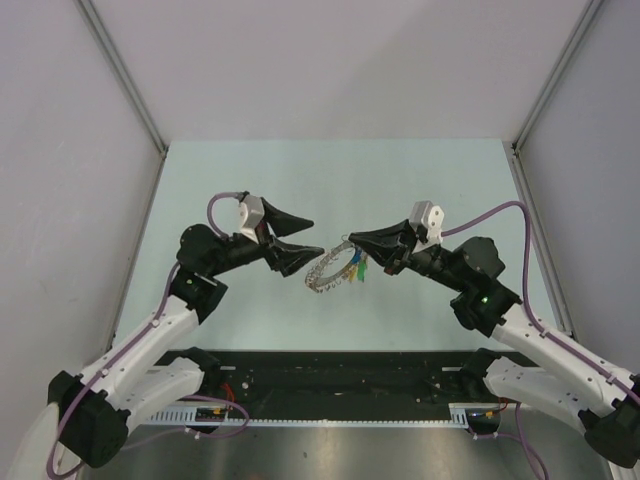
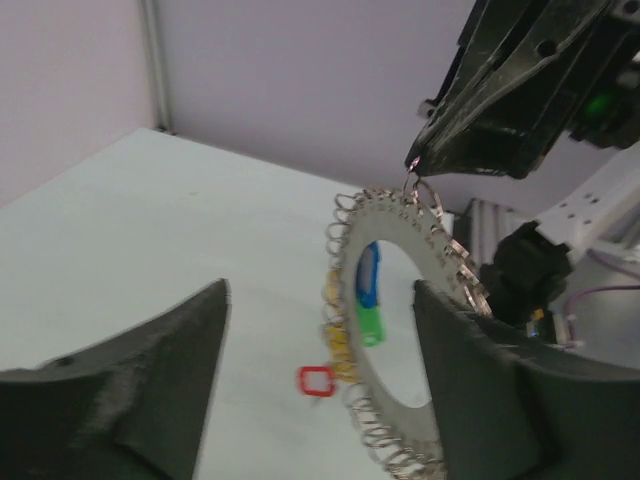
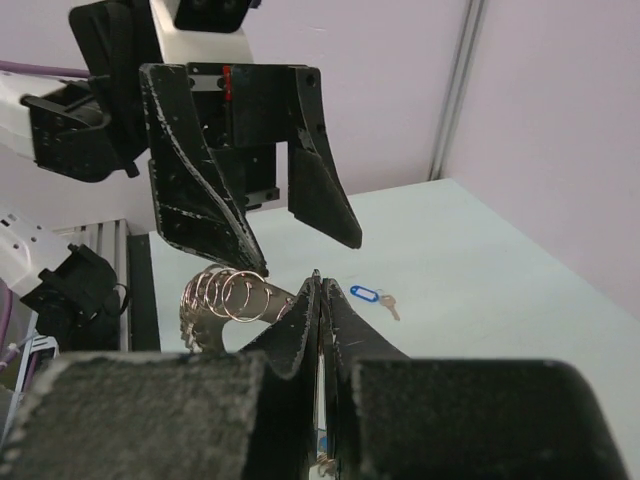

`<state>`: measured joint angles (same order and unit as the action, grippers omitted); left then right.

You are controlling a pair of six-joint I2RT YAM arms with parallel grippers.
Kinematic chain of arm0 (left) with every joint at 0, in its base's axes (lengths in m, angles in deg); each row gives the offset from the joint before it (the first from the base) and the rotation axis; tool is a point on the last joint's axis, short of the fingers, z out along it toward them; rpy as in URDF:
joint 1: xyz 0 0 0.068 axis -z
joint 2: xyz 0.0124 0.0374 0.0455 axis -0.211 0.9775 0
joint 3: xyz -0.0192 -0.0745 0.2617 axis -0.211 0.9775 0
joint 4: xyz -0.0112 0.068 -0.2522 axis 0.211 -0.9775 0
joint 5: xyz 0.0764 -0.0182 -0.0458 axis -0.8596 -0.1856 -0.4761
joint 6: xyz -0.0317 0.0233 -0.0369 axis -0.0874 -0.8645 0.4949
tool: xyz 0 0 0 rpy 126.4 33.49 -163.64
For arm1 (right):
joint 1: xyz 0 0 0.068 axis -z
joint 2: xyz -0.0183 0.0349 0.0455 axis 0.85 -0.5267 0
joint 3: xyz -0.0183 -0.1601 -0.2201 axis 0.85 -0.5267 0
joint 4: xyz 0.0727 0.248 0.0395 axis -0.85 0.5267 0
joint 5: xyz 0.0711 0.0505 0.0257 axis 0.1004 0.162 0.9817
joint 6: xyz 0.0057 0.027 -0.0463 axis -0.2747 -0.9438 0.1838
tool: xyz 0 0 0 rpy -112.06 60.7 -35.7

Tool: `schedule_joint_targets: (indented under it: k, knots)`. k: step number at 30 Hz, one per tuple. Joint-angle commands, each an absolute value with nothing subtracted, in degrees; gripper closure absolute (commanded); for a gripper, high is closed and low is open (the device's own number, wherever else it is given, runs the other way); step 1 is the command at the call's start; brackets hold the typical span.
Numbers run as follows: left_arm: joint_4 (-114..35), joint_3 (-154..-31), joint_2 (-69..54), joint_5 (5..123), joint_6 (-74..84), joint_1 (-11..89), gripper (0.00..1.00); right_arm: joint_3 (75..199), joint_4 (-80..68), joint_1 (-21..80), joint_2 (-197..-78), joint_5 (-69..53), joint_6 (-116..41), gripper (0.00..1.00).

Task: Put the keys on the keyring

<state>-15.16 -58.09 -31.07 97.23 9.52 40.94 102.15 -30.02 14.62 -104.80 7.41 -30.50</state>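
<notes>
Table (image 1: 300, 180), pale green between pale walls (image 1: 330, 60), lies under keyring (image 1: 330, 268) pinched by right end effector (image 1: 350, 240); left end effector (image 1: 316, 237) gapes.

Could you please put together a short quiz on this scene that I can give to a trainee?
1. Fill in: the left gripper is ____ (open or shut).
2. Choose one. The keyring is: A lying flat, untouched; B pinched at its edge by the right gripper; C clamped in the left gripper.
3. True or false: the loose key on the table has a yellow tag.
Key: 1 open. 2 B. 3 false, its tag is blue.
</notes>
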Motion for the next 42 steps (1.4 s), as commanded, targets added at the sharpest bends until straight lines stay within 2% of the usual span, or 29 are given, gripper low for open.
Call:
schedule_joint_targets:
  k: [1,3,6,12,22,26,32,42]
  knots:
    - [-4.34,-56.98,-29.58,103.3,15.41,41.19,0.35,102.03,-37.25,15.06,-104.39,11.43,-32.25,1.0]
    - [-3.46,-56.71,-28.79,104.26,16.38,41.1,0.45,101.76,-37.08,15.15,-104.65,12.4,-32.08,1.0]
    - [-1.52,-56.28,-28.0,105.14,17.79,41.19,0.53,101.41,-37.16,15.24,-105.35,13.54,-31.9,1.0]
    - [2.07,-56.01,-26.77,107.16,20.07,41.27,0.64,101.23,-38.66,15.24,-107.64,15.3,-32.6,1.0]
    - [-2.13,-56.8,-26.86,108.75,17.0,43.65,0.67,101.23,-40.33,15.24,-108.96,16.0,-33.92,1.0]
    - [-6.68,-57.85,-25.81,107.01,14.64,44.79,0.73,101.32,-40.33,15.24,-108.69,16.09,-34.01,1.0]
    - [-6.88,-58.03,-24.83,106.2,15.07,44.79,0.78,101.32,-40.51,15.24,-108.87,16.53,-34.27,1.0]
    - [-4.69,-57.59,-25.01,107.96,16.12,45.32,0.79,101.23,-41.12,15.06,-110.01,17.06,-34.71,1.0]
